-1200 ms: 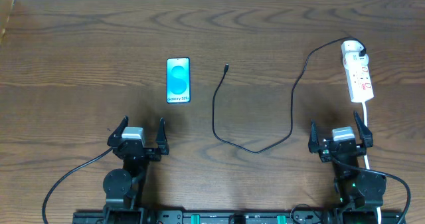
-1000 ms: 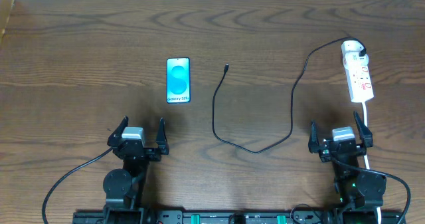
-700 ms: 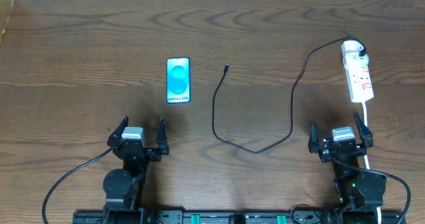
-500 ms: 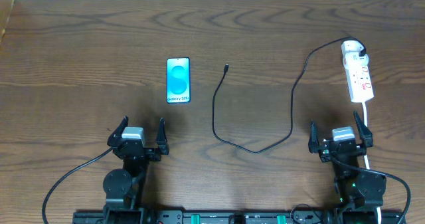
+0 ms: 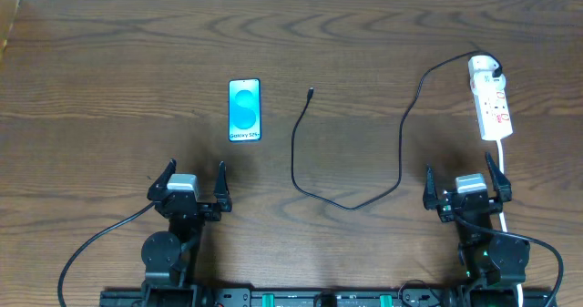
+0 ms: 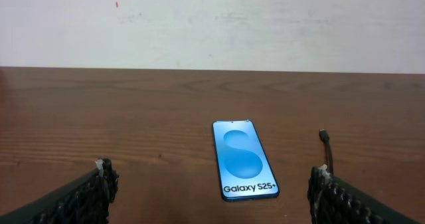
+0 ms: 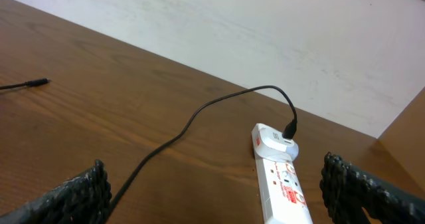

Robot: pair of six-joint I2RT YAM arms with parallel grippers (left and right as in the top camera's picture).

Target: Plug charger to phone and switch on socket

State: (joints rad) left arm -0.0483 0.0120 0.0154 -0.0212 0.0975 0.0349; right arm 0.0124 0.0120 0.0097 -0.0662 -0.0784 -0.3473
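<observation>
Your L gripper (image 5: 194,170) sat at the near edge of the table (image 5: 91,88), jaws wide apart, nothing btwn them. Ahead of it and well apart, the phone (image 5: 244,110) lay flat, screen up, blue w/ "Galaxy S25+" text at its near end, untouched.

R of the phone and not touching it, you had the charger (image 5: 293,152) w/ its small connector tip (image 5: 311,92) lying loose on the wood, pointing away from the arms. From there the black cable ran back toward the arms, curved thru a low loop mid-table, then climbed and arched over to the R. It ended at the white plug (image 5: 485,67), seated in the far end of the socket (image 5: 492,107).

The socket lay lengthwise on the R side, red marks on its face. Its white cord (image 5: 504,152) trailed down past your R gripper (image 5: 460,172). Switch position: couldn't tell from any view.

R gripper sat near the socket's near end, apart from it, jaws spread wide, holding nothing.
</observation>
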